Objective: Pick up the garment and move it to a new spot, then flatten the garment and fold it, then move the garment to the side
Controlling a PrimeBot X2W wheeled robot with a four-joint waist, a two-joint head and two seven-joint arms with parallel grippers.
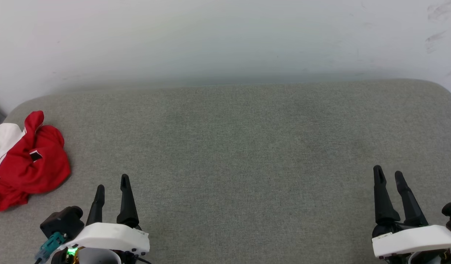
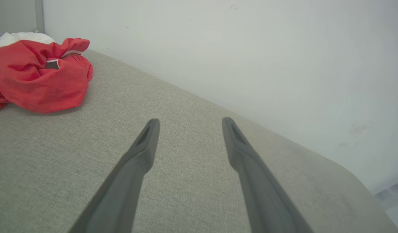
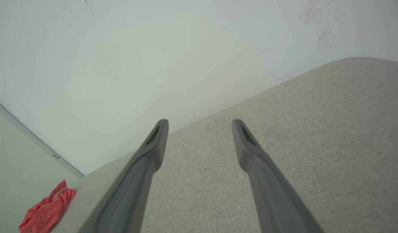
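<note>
The garment (image 1: pixel 27 161) is a red T-shirt with a white sleeve, crumpled in a heap at the far left edge of the grey padded surface (image 1: pixel 247 146). It lies at the upper left in the left wrist view (image 2: pixel 40 77) and small at the lower left in the right wrist view (image 3: pixel 46 210). My left gripper (image 1: pixel 112 182) stands open at the lower left, to the right of the heap and a little nearer, apart from it. My right gripper (image 1: pixel 388 173) stands open at the lower right, far from the garment. Nothing sits between either pair of fingers.
A pale wall (image 1: pixel 225 36) rises right behind the grey surface. The surface has rounded back corners at left and right. A broad stretch of bare fabric runs between the two grippers.
</note>
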